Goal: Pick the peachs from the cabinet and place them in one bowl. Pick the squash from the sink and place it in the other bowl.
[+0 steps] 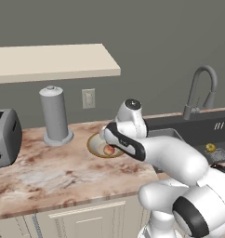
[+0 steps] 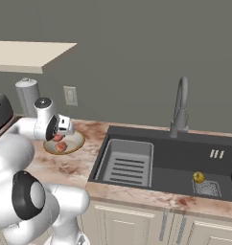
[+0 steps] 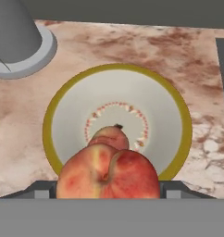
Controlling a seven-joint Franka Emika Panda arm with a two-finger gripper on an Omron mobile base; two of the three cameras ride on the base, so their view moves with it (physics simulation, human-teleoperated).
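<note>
Tool (image 3: 108, 196): closed on one peach (image 3: 108, 172), held directly above the bowl (image 3: 70, 99). Second peach (image 3: 109, 137) already lying in bowl, just beyond the held one. Release path straight down, obstructed by second peach. Paper-towel holder (image 1: 54, 115) far-left on counter (image 1: 54, 174). Squash (image 2: 198, 177) seen in sink (image 2: 175, 155), well to right.

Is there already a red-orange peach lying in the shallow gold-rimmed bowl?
Yes: the hand view shows one small red-orange peach resting inside the cream bowl, behind a second peach close to the camera.
</note>
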